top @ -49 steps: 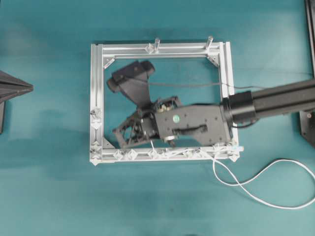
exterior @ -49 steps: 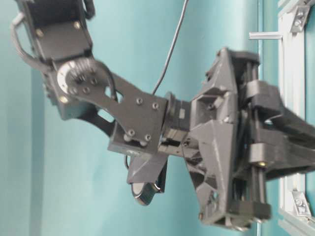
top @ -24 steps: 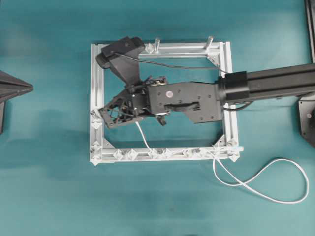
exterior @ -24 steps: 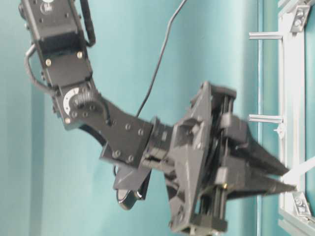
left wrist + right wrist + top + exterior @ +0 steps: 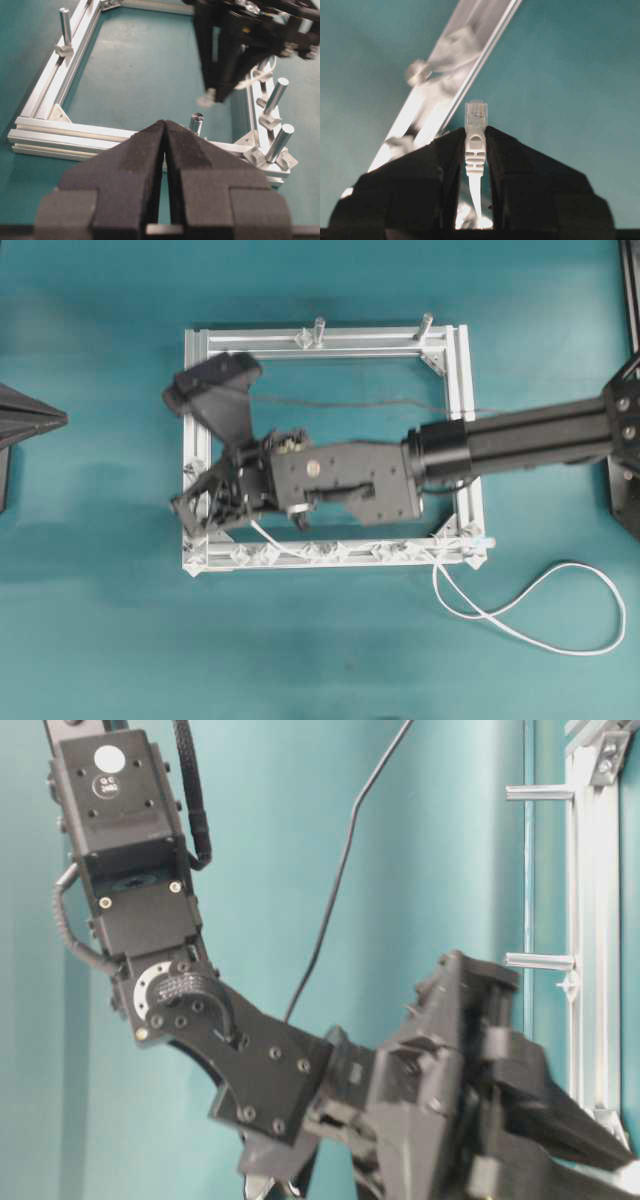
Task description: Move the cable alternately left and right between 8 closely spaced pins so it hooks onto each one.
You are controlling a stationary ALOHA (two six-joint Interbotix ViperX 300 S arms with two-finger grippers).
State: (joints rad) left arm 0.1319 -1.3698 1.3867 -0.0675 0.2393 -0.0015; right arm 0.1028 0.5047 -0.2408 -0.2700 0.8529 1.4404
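Overhead: right gripper [image 5: 200,512] at frame [image 5: 330,341] left rail near bottom-left corner; cable [image 5: 520,625] threads bottom-rail pins [image 5: 320,551].
Right wrist: pinching cable plug.
Left wrist: left gripper [image 5: 165,145] pressed together, holding nothing.
Judging: mid-weave; next needs plug swung round nxt pin w/o slack.

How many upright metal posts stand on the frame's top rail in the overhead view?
2: one post near the top rail's middle, the other near its right corner; none look hidden.

The right arm [image 5: 500,438] reaches far leftward, fingers [image 5: 505,165] pinched narrow; left fingers [image 5: 135,165] pressed together.
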